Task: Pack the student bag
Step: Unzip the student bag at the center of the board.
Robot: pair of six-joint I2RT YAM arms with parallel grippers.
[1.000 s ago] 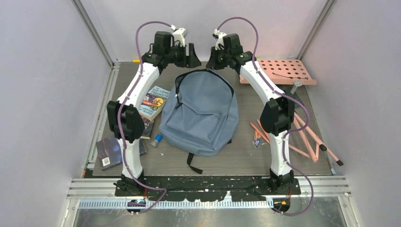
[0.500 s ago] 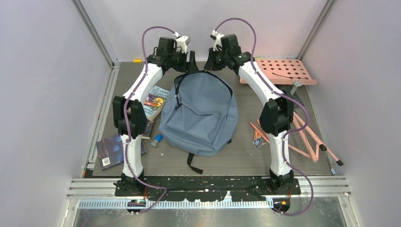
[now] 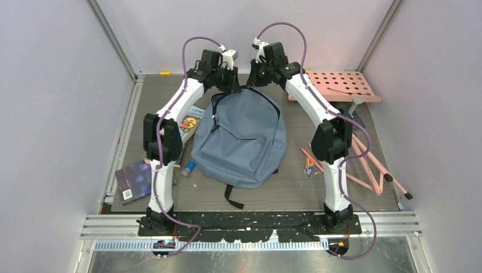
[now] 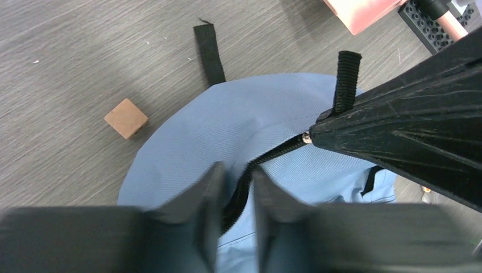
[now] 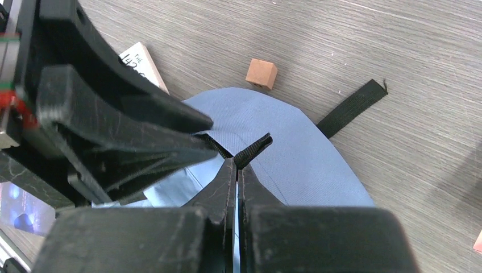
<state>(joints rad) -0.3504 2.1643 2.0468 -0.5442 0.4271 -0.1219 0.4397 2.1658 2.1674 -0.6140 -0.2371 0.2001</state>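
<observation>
- Dark glossy-covered book point(image 3: 132, 179): I log it flat at the near left corner of the grey wood-grain tabletop point(image 3: 295, 187), just left of the left arm's base.
- Paperback with a colourful cover point(image 3: 191, 121): flat, partly hidden under the left arm, just beside the bag's left edge.
- Small object with a blue cap point(image 3: 188, 168): on the tabletop near the bag's lower left corner. It is too small for me to name.
- Left tool point(image 4: 237, 170): down over the bag's far, top end. Its fingers point(image 4: 210, 193) are drawn close together with the bag's dark zipper edge filling the gap, so I read it as clamped on the student bag.
- Large grey-blue soft fabric student bag point(image 3: 244, 139): lying flat in the middle of the tabletop between the two arms, front pocket upward, a black strap trailing off its near edge.
- Small brown wooden cube point(image 4: 126, 118): on the tabletop just beyond the bag's top edge, not touching it.
- Right tool point(image 5: 237, 165): fingers pressed together, pinching the black webbing at the bag's top, facing the left tool.
- Pink perforated board point(image 3: 341, 85): far right of the tabletop.
- Pink and orange sticks point(image 3: 369, 162): scattered on both sides of the right arm.
</observation>
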